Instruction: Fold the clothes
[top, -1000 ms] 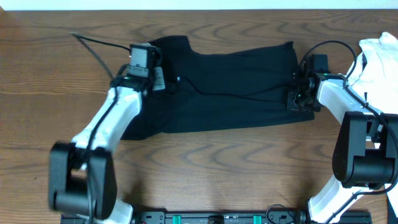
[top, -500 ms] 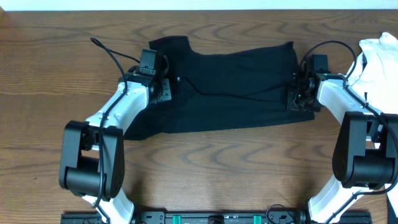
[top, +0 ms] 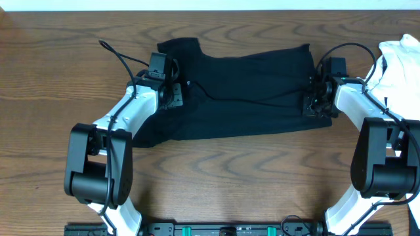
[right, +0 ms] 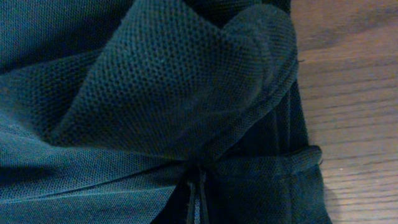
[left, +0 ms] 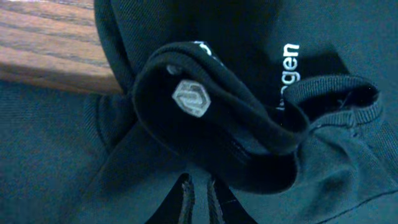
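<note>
The black T-shirt lies crumpled lengthwise across the far half of the table, collar end to the left. My left gripper is just above its left part, shut but empty. In the left wrist view the left gripper shows no cloth between its pads, and above it a raised fold carries the small white logo and white text. My right gripper sits at the shirt's right edge. In the right wrist view the right gripper is shut on a bunched fold of the T-shirt.
A white garment lies at the far right edge behind the right arm. A black cable trails over the wood left of the left wrist. Bare wooden tabletop lies in front of the shirt.
The left arm swung right and slightly toward the front, bringing its gripper further over the shirt's left part. The right arm and the shirt's right edge have not moved.
</note>
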Robot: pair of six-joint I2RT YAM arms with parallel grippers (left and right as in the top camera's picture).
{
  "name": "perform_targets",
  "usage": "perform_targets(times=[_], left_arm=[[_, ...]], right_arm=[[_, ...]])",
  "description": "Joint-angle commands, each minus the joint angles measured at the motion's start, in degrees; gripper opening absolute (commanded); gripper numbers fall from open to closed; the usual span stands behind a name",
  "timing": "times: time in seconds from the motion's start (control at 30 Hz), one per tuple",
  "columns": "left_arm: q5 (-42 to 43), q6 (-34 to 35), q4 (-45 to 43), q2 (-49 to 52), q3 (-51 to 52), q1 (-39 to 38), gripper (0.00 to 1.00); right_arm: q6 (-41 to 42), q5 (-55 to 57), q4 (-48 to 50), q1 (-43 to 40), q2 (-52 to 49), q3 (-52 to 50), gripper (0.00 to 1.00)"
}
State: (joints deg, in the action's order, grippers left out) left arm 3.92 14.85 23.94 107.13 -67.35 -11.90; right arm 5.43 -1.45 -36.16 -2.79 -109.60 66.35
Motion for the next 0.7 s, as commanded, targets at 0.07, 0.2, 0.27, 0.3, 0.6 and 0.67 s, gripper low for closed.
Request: perform_targets(times=[0.07, 0.2, 0.27, 0.3, 0.6, 0.67], left_arm=[[0.2, 0.3, -1.0, 1.7, -0.1, -0.1, 0.12], [0.7, 0.3, -3.0, 1.9, -0.1, -0.1, 0.13], [1.8, 0.3, -4.5, 2.0, -0.1, -0.1, 0.13], [2.2, 0.3, -5.2, 2.0, -0.1, -0.1, 0.12], [3.2, 0.3, -12.7, 2.0, -0.1, -0.1, 0.13], [3.2, 0.3, -14.1, 2.0, -0.1, -0.1, 0.13]], right_arm=[[0.3, 2.5, 0.4, -1.3, -2.1, -1.6, 0.04], [0.3, 2.5, 0.4, -1.3, -2.1, -1.6, 0.04], [0.3, 2.5, 0.4, -1.3, -2.1, -1.6, 0.04], [0.3, 2.5, 0.4, -1.3, -2.1, -1.6, 0.04], [0.3, 2.5, 0.5, -1.3, -2.1, -1.6, 0.04], [0.3, 2.6, 0.5, -1.3, -2.1, -1.6, 0.04]])
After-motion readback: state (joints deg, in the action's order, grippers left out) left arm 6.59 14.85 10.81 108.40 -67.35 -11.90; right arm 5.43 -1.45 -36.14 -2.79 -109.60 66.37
